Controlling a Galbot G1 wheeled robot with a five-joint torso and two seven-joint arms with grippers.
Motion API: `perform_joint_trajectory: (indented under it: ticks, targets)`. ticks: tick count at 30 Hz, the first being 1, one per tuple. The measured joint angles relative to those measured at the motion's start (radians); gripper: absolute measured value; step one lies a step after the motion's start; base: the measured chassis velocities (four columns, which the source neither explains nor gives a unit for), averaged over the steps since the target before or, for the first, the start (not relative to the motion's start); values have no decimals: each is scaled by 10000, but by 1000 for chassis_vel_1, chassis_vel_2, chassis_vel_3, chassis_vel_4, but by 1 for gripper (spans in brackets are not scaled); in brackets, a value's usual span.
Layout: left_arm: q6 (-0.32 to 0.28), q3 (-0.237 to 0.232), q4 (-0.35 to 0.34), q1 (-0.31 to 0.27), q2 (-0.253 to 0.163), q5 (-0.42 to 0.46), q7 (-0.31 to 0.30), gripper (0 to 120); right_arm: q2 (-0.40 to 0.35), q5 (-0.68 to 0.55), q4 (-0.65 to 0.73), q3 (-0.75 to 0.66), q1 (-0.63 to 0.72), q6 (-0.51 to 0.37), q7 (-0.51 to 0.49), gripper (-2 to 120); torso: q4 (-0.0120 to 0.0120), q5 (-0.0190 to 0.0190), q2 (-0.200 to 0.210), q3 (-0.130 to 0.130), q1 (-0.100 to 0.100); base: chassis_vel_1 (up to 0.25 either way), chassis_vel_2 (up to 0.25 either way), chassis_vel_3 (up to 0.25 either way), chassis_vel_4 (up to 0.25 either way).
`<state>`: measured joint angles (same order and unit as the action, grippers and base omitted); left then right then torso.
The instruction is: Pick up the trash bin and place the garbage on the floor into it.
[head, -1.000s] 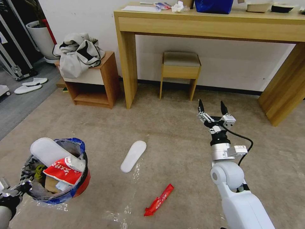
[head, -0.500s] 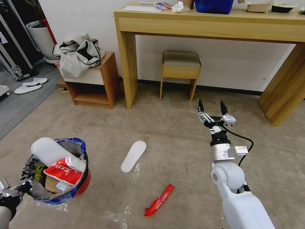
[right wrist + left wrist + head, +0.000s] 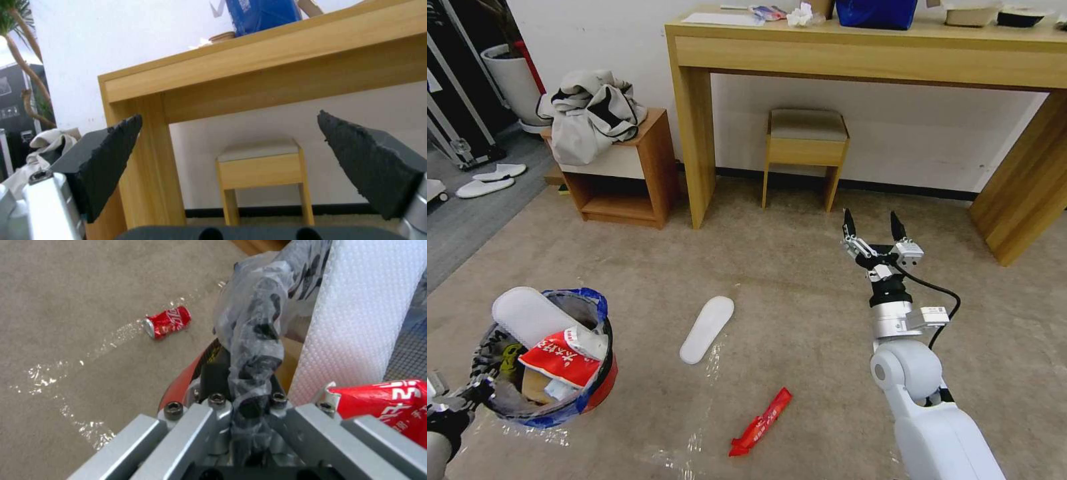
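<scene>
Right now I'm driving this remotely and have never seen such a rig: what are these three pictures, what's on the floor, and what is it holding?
It is a wheeled robot with two arms. The wide picture comes from its head, looking down at the carpet. The other two come from cameras on each wrist.

The left gripper is shut on the rim of the red bin, which holds a white slipper and a red wrapper. The right gripper is raised, its jaws open and empty, pointing toward the desk and stool.

On the carpet lie another slipper, a red wrapper and, in the left wrist picture, a red can.
</scene>
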<state>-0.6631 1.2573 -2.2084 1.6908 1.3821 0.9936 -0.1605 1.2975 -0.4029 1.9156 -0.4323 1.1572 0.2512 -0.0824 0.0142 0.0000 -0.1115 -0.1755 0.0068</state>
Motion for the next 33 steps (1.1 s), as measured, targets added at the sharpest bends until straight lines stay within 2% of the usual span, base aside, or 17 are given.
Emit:
perform_joint_trajectory:
  ticks: [33]
  targets:
    - [-2,38,79,-69,10,38,-70,0,20,66,-237,132,-94,143,38,100,0,0,0,-1,2,-23,23,23,-23]
